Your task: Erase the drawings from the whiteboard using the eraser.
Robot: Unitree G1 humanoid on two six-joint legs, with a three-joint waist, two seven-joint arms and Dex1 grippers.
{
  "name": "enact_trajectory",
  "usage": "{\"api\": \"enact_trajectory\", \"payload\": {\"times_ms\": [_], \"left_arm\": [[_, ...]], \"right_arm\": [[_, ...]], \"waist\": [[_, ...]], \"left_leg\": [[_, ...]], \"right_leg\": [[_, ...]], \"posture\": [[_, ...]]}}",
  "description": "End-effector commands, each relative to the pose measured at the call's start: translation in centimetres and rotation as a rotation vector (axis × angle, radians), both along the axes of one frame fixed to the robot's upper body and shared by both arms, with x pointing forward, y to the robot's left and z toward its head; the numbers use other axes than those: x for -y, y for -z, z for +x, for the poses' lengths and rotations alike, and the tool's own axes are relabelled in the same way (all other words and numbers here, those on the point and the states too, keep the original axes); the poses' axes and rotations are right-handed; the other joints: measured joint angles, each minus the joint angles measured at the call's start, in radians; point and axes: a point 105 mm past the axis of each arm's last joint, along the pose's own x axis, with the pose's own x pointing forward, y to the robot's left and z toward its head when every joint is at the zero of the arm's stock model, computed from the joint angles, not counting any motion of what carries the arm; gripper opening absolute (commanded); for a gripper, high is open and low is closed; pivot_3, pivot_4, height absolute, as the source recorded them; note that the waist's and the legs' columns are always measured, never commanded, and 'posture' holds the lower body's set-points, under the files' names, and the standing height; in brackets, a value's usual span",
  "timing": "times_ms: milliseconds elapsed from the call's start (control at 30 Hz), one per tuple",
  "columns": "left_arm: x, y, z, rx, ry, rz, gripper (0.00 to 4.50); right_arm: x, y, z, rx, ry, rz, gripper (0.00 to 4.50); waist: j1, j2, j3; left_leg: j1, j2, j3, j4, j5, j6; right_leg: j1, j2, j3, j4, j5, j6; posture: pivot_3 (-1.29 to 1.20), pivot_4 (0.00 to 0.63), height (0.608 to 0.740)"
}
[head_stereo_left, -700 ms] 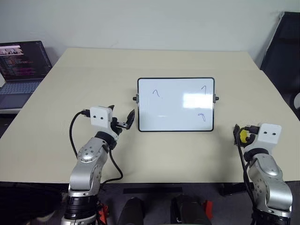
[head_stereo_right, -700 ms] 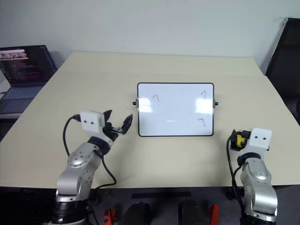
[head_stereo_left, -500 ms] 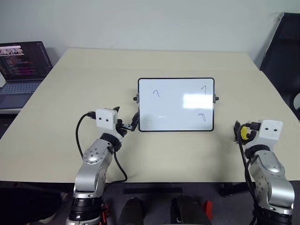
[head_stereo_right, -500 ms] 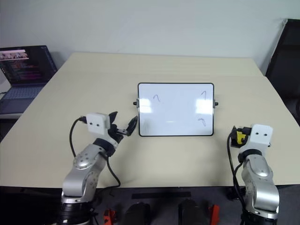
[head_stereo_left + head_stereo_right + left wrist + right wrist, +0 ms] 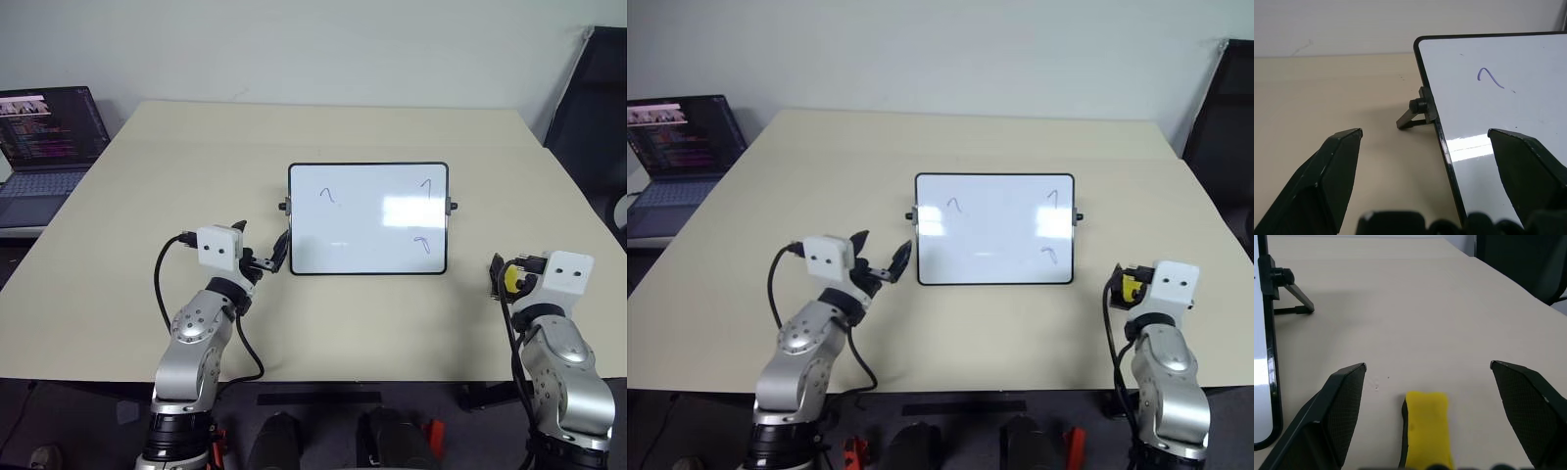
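Table (image 5: 343, 323): right pincer (image 5: 1427, 377) half hides eraser (image 5: 1426, 428).

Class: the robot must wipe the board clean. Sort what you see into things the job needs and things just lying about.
Needed: whiteboard; drawings; eraser on the table between the open right end effector's fingers; open left end effector, just left of the board's edge.

Lying about: laptop; black chair.

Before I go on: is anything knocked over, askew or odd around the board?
Nothing stands out. The whiteboard stands on its prop, square to the table, with three drawings unerased. The eraser lies between the right end effector's open fingers.
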Motion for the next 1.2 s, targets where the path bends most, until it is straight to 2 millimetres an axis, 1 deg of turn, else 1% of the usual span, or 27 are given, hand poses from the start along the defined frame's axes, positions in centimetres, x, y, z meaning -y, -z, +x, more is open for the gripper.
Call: {"api": "enact_trajectory", "payload": {"times_ms": [33, 100, 167, 300, 367, 433, 500, 667, 833, 1000, 1200], "left_arm": [[0.8, -2.0, 0.1, 0.070, 0.037, 0.001, 4.50], [2.0, -2.3, 0.3, 0.080, 0.117, 0.034, 4.50], [3.9, -2.5, 0.4, 0.090, 0.244, 0.061, 4.50], [6.1, -3.6, 0.4, 0.110, 0.410, 0.047, 4.50], [7.1, -3.9, 0.1, 0.111, 0.509, 0.034, 4.50], [8.8, -3.6, -0.7, 0.100, 0.664, 0.056, 4.50], [10.1, -2.7, -1.9, 0.069, 0.826, 0.092, 4.50], [11.2, -1.4, -3.3, 0.006, 1.030, 0.138, 4.50], [12.0, -0.4, -3.6, -0.021, 1.127, 0.186, 4.50], [12.7, 0.2, -3.7, -0.023, 1.147, 0.188, 4.50], [12.7, 0.0, -3.7, -0.011, 1.137, 0.193, 4.50]], "right_arm": [[-0.1, -1.6, -0.1, 0.060, 0.000, 0.000, 4.45], [0.1, -2.1, -0.2, 0.069, -0.008, -0.009, 4.45], [0.4, -2.0, -0.6, 0.058, -0.020, -0.006, 4.45], [0.6, -2.0, -1.3, 0.039, -0.039, 0.022, 4.45], [0.6, -2.0, -1.6, 0.029, -0.041, 0.047, 4.45], [0.3, -1.4, -1.7, -0.009, -0.054, 0.109, 4.45], [0.4, -0.9, -1.8, -0.038, -0.049, 0.150, 4.45], [0.7, 0.1, -1.8, -0.078, -0.045, 0.234, 4.45], [1.1, 0.5, -1.1, -0.095, -0.046, 0.253, 4.45], [0.7, 1.1, 0.0, -0.116, -0.079, 0.258, 4.45], [0.5, 1.5, 0.8, -0.127, -0.098, 0.252, 4.45]], "waist": [[0.000, 0.000, 0.000], [0.000, 0.000, 0.000], [0.001, 0.000, 0.000], [0.002, 0.000, 0.000], [0.001, 0.000, 0.000], [-0.001, 0.001, 0.000], [-0.002, 0.001, -0.001], [-0.002, 0.002, -0.001], [-0.002, 0.003, -0.001], [-0.002, 0.003, -0.001], [-0.002, 0.003, -0.001]], "left_leg": [[0.000, 0.000, 0.000, 0.000, 0.000, 0.000], [0.000, 0.000, 0.000, 0.000, 0.000, 0.000], [0.000, -0.001, 0.000, 0.000, 0.000, 0.000], [0.000, -0.001, 0.000, 0.000, 0.000, 0.000], [-0.001, -0.001, 0.000, 0.000, 0.000, 0.000], [-0.001, -0.001, 0.000, 0.000, 0.000, 0.000], [0.000, -0.001, 0.000, 0.000, 0.000, 0.000], [0.000, -0.001, 0.000, 0.000, 0.000, 0.000], [0.000, -0.001, 0.000, 0.000, 0.000, 0.000], [0.000, -0.001, 0.000, 0.000, 0.000, 0.000], [0.000, -0.001, 0.000, 0.000, 0.000, 0.000]], "right_leg": [[0.000, 0.000, 0.000, 0.000, 0.000, 0.000], [0.000, 0.000, 0.000, 0.000, 0.000, 0.000], [0.000, 0.000, 0.000, 0.000, 0.000, 0.000], [0.000, 0.000, -0.001, -0.001, 0.000, 0.000], [0.000, 0.000, -0.001, -0.001, 0.000, 0.000], [0.000, 0.000, 0.000, -0.001, 0.000, 0.000], [0.000, 0.001, 0.000, 0.000, 0.000, 0.000], [0.000, 0.001, 0.000, -0.001, 0.000, 0.000], [0.000, 0.001, 0.000, -0.001, 0.000, 0.000], [0.000, 0.001, 0.000, -0.001, 0.000, 0.000], [0.000, 0.001, 0.000, -0.001, 0.000, 0.000]], "posture": [[0.00, 0.150, 0.740], [0.00, 0.150, 0.740], [0.00, 0.150, 0.740], [0.00, 0.150, 0.740], [0.00, 0.150, 0.740], [0.00, 0.150, 0.740], [0.00, 0.150, 0.740], [0.00, 0.150, 0.740], [0.00, 0.150, 0.740], [0.00, 0.150, 0.740], [0.00, 0.150, 0.740]]}}
